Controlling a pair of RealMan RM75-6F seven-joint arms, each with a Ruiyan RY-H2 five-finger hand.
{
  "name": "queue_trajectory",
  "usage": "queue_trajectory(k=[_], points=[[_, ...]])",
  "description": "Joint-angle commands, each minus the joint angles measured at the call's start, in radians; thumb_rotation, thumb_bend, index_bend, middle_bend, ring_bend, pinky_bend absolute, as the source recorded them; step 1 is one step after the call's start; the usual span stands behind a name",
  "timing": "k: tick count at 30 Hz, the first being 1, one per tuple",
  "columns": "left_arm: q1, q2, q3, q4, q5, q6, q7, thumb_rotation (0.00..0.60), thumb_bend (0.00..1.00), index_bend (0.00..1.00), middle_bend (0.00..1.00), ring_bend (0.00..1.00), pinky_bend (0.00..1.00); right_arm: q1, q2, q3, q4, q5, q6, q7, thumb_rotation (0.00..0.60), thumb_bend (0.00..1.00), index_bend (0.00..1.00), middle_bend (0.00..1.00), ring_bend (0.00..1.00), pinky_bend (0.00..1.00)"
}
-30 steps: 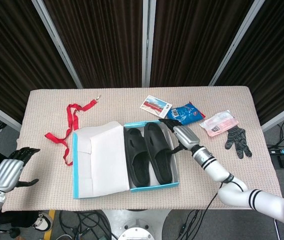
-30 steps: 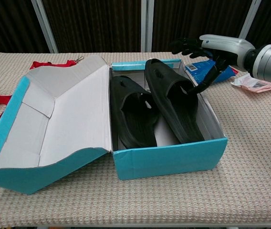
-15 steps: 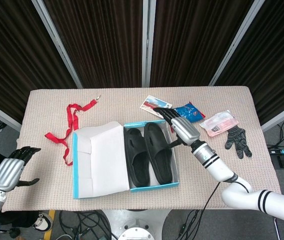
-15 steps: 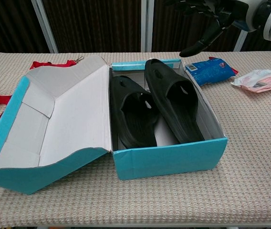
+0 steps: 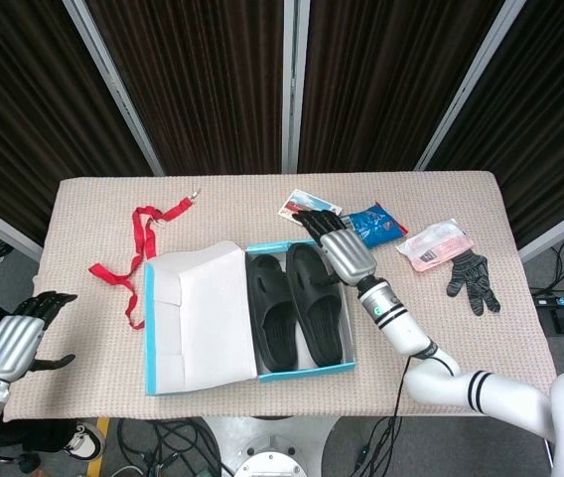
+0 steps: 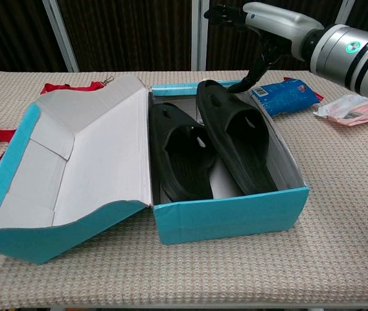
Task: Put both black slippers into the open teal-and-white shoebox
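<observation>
We see both slippers inside the box [image 5: 302, 370]; the left slipper [image 5: 272, 316] lies flat on the floor of the box, beside the raised lid [image 5: 203, 318]; the right slipper [image 5: 317, 306] sits next to it, and in the chest view it looks tilted, its toe propped near the far teal wall and its outer edge riding up along the right wall; we judge the task all but done, since nothing of either slipper hangs outside the rim; what may be left, if anything, is to settle the right slipper flat, and to draw the arm away.

The box holds only the two slippers, as far as we can tell; a strip of pale floor shows between them near the front wall; the lid stands open to the left, its white inside bare.

Our right hand [image 6: 262, 26] hovers above the far right corner of the box, fingers spread and holding nothing; one dark finger reaches down toward the toe of the right slipper, and we cannot tell whether it touches; our left hand [image 5: 19, 333] hangs off the table's left edge, well apart from the box, fingers apart and empty.

Beyond the box lie a red ribbon [image 5: 128, 260], a card [image 5: 302, 206], a blue packet [image 5: 376, 223], a pink packet [image 5: 436, 243] and a black glove [image 5: 473, 278].
</observation>
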Motion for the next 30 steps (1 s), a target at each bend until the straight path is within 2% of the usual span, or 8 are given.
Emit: queue_trajectory(k=[1,9,21,25,30], points=[[0.001,-0.001,0.0,0.005,-0.001,0.001,-0.007,0.6,0.08,0.15,0.16,0.11,0.18,0.009,-0.034,-0.011,0.036,-0.001,0.017,-0.045,0.6,0.03,0.0,0.05,0.0,0.0],[0.004,-0.005,0.001,0.019,0.0,0.001,-0.025,0.6,0.08,0.15,0.16,0.11,0.18,0.013,-0.064,-0.036,0.084,0.02,-0.009,-0.125,0.6,0.03,0.0,0.05,0.0,0.0],[0.005,-0.006,0.001,0.023,-0.001,0.002,-0.028,0.6,0.08,0.15,0.16,0.11,0.18,0.018,-0.1,-0.042,0.123,0.034,-0.036,-0.151,0.6,0.03,0.0,0.05,0.0,0.0],[0.006,-0.005,0.0,0.024,0.0,0.005,-0.031,0.6,0.08,0.16,0.16,0.11,0.18,0.012,-0.09,-0.03,0.105,0.025,-0.019,-0.134,0.6,0.04,0.0,0.05,0.0,0.0],[0.004,-0.003,-0.003,0.021,-0.002,0.004,-0.029,0.6,0.08,0.15,0.16,0.11,0.18,-0.018,-0.026,-0.001,0.022,-0.009,0.053,-0.087,0.6,0.04,0.0,0.05,0.0,0.0]])
